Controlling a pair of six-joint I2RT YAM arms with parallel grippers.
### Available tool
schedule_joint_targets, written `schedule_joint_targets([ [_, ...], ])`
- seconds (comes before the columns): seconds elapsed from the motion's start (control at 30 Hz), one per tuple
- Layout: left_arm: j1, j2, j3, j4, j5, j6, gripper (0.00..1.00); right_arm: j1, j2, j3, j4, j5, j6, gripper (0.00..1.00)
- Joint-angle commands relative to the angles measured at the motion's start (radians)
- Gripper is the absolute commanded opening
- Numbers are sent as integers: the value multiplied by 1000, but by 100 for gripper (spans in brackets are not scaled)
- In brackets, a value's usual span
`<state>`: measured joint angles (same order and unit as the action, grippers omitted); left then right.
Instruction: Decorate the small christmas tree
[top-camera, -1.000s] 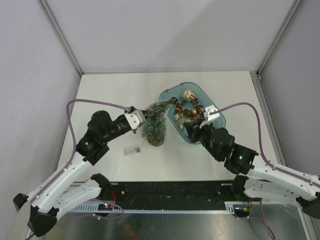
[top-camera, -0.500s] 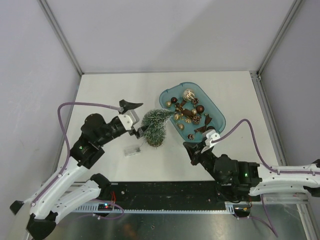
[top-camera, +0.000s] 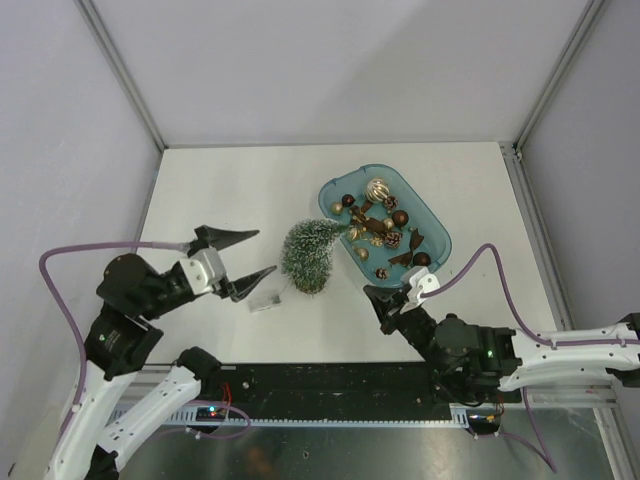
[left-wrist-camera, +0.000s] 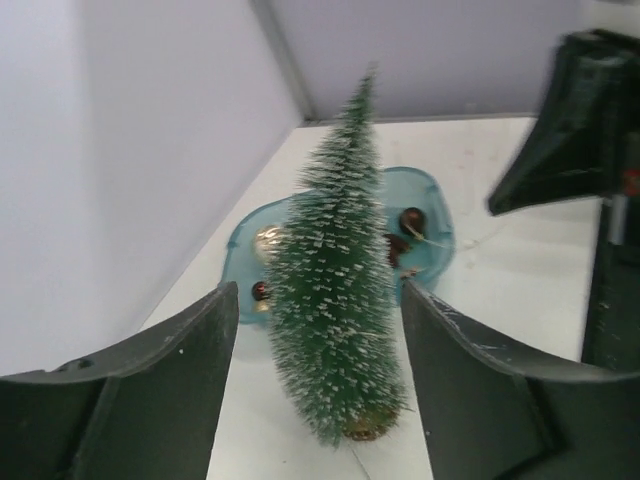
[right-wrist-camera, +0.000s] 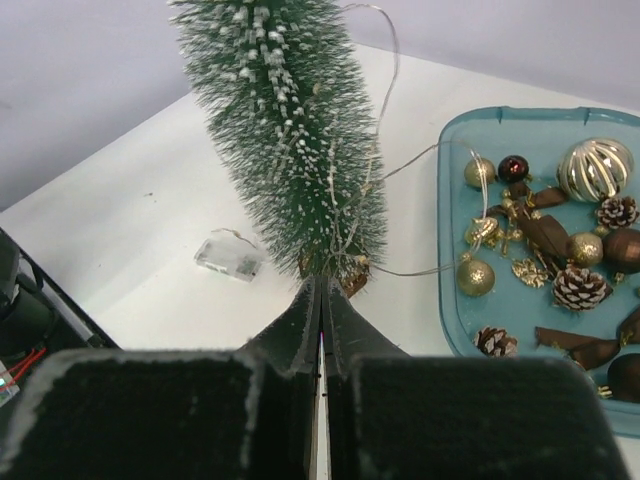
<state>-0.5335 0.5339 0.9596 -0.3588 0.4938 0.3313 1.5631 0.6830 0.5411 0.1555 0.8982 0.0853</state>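
White counter (top-camera: 220, 180), left claw (top-camera: 267, 250) released, right claw (top-camera: 372, 295) clenched: ornaments (top-camera: 377, 190) should settle gently lest the small christmas tree (top-camera: 310, 255) topple.

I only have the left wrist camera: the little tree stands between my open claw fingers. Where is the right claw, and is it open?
Observer: The right claw is shut and points at the brown base of the frosted green bottle-brush tree from the right.
Operator: Anything on the tree yet?
Observer: A thin wire runs down the tree and reaches over the rim of the teal oval plastic tray.
Operator: Anything loose near the base?
Observer: A small clear plastic box lies on the white table, apart from the base, on the left arm's side.
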Motion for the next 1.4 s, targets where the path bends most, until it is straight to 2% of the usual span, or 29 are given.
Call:
schedule_joint_targets([
  [0.0, 21, -9, 52, -149, 342, -94, 62, 32, -8, -15, 100, -35, -89, 0],
  [0.07, 22, 3, 32, -154, 465, -159, 53, 52, -7, -20, 120, -58, -131, 0],
  [0.13, 17, 26, -3, -156, 538, -203, 49, 74, -2, -22, 138, -77, -169, 0],
  [0.37, -82, 109, -70, -154, 509, -172, 50, 160, 38, -22, 211, -93, -303, 0],
  [0.5, -99, 136, -83, -137, 463, -139, 57, 175, 56, -21, 225, -122, -335, 0],
  [0.6, -103, 147, -95, -119, 465, -148, 74, 179, 65, -21, 232, -141, -350, 0],
  [0.73, -103, 154, -100, -93, 482, -172, 85, 178, 73, -19, 243, -147, -363, 0],
  [0.83, -106, 157, -97, -77, 507, -196, 90, 174, 80, -15, 248, -163, -367, 0],
  [1.03, -112, 174, -109, -27, 508, -234, 90, 149, 118, -6, 270, -216, -362, 0],
  [1.17, -114, 179, -117, 4, 512, -258, 86, 128, 141, 2, 288, -249, -357, 0],
  [1.23, -115, 178, -119, 14, 517, -264, 80, 116, 150, 5, 292, -261, -354, 0],
  [1.27, -115, 177, -121, 17, 520, -265, 75, 111, 153, 7, 292, -267, -353, 0],
  [1.37, -115, 168, -126, 22, 517, -260, 46, 97, 156, 7, 290, -282, -346, 0],
])
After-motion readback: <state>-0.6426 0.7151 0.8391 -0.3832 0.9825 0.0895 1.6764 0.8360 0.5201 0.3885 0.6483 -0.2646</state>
